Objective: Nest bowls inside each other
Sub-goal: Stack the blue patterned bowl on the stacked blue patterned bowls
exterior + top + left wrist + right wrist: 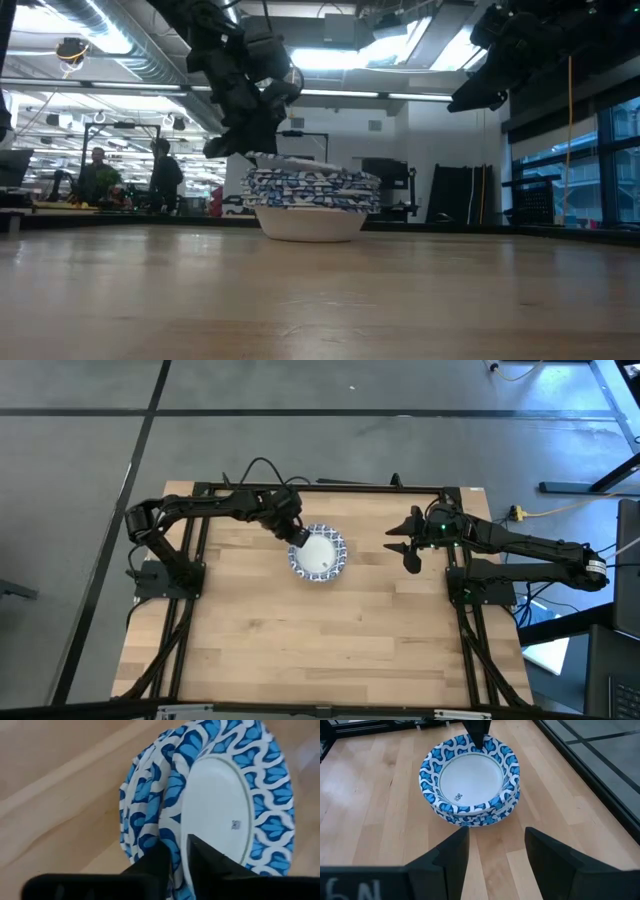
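The bowls [318,554] sit nested in one stack on the table [300,650], toward its far side and a little left of the middle. The left gripper [297,540] is at the stack's far-left edge, its fingers [200,855] closed over the rim of the top bowl [468,779], one inside and one outside. The right gripper [405,546] hangs above the table well to the right of the stack, fingers [452,852] apart, holding nothing
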`<action>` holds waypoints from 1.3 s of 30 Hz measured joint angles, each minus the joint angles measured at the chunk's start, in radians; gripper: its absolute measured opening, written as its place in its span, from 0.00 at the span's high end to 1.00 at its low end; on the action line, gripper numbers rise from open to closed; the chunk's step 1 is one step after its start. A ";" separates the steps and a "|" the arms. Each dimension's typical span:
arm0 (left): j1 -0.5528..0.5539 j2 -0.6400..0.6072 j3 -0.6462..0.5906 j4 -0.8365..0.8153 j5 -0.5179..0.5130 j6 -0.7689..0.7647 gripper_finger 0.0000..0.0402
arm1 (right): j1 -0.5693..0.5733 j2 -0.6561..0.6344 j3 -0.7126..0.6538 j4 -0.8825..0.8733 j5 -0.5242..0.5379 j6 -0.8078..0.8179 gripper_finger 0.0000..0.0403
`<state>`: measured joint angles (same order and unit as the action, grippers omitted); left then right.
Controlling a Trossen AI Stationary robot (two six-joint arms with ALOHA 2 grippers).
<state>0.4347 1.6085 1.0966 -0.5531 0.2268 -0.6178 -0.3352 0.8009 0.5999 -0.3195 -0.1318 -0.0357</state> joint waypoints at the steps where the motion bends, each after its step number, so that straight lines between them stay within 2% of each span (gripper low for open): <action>1: 0.000 0.000 0.000 0.010 0.000 0.001 0.83 | 0.000 0.000 0.000 0.000 0.000 0.000 0.52; 7: 0.005 0.000 0.000 0.046 0.034 0.011 0.66 | 0.000 0.000 0.000 0.000 0.000 0.000 0.52; 10: 0.005 0.000 0.000 0.046 0.034 0.021 0.61 | 0.000 0.000 0.000 0.000 0.000 0.000 0.52; 19: 0.019 -0.006 0.000 0.030 0.028 0.050 0.61 | 0.000 0.000 0.000 0.000 0.000 -0.003 0.52; 26: 0.019 -0.006 0.000 0.033 -0.064 0.104 0.60 | 0.000 0.000 0.000 0.000 0.000 -0.024 0.52; 32: 0.008 -0.027 0.001 0.049 -0.183 0.135 0.61 | 0.000 0.000 0.000 0.000 0.005 -0.026 0.52; 39: 0.011 -0.093 0.001 0.027 -0.226 0.155 0.60 | -0.002 0.000 0.000 0.000 0.011 -0.029 0.52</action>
<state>0.4454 1.5151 1.0977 -0.5262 0.0004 -0.4626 -0.3368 0.8009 0.5999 -0.3193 -0.1207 -0.0650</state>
